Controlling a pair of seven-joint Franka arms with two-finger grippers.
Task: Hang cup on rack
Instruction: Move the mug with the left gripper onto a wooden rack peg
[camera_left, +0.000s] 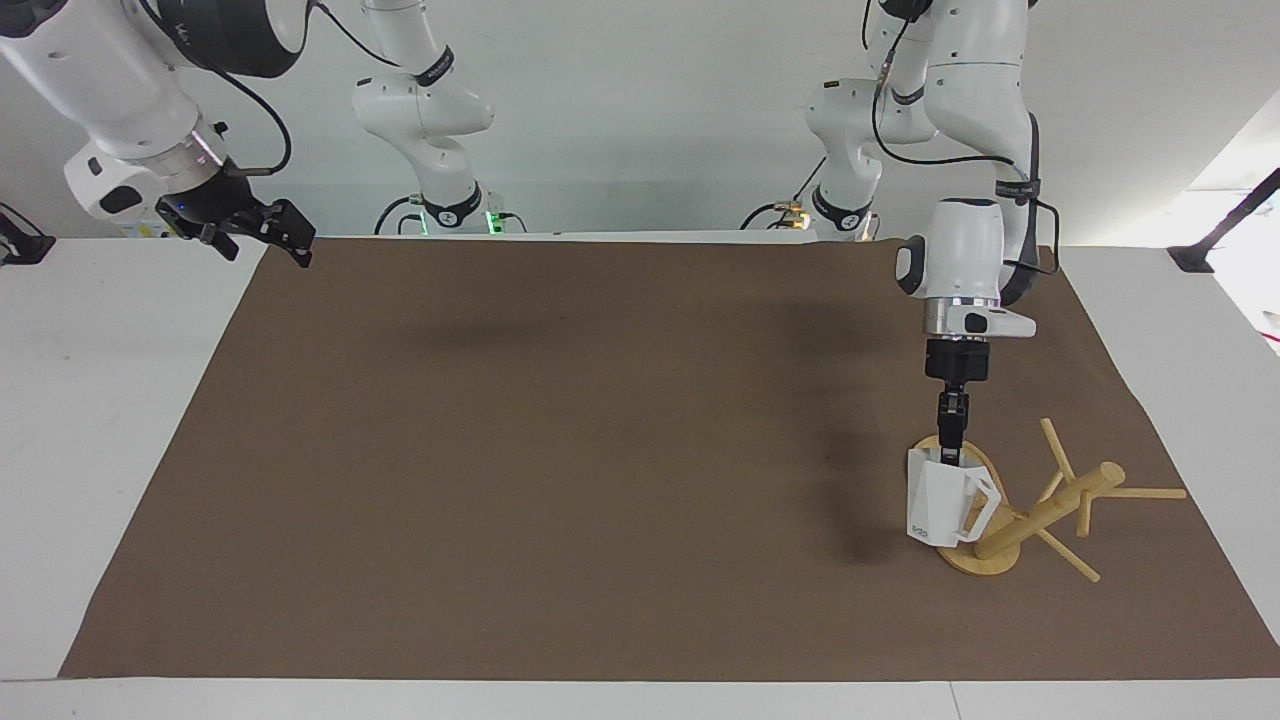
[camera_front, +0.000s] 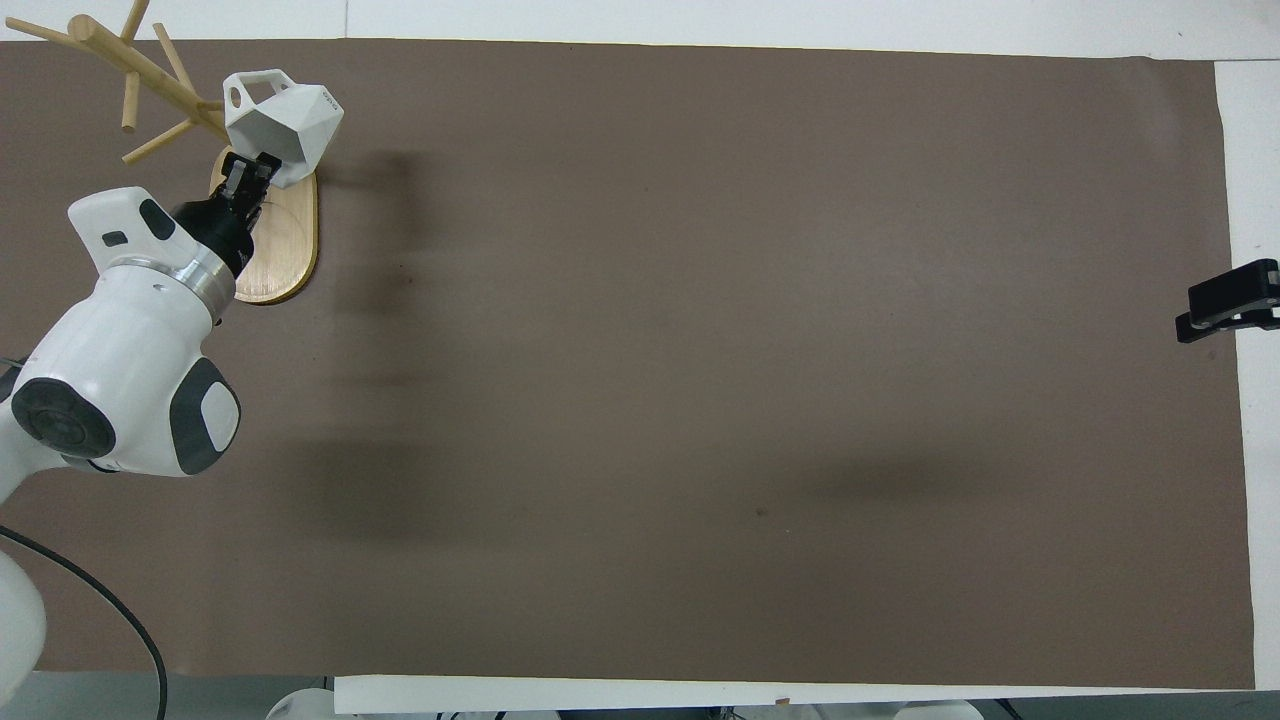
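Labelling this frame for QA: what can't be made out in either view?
- Facing view: the cup hides part of the rack base, so no telling whether its handle has met a peg or the post.
- Overhead view: the left gripper and cup cover the rack's post foot; top edge cuts a peg.
- Overhead view: right gripper shows only its tip at the edge.

One white faceted cup (camera_left: 940, 505), one bamboo mug rack (camera_left: 1040, 510), one brown mat (camera_left: 600, 450), and two grippers: left (camera_left: 948, 455), right (camera_left: 265, 225).
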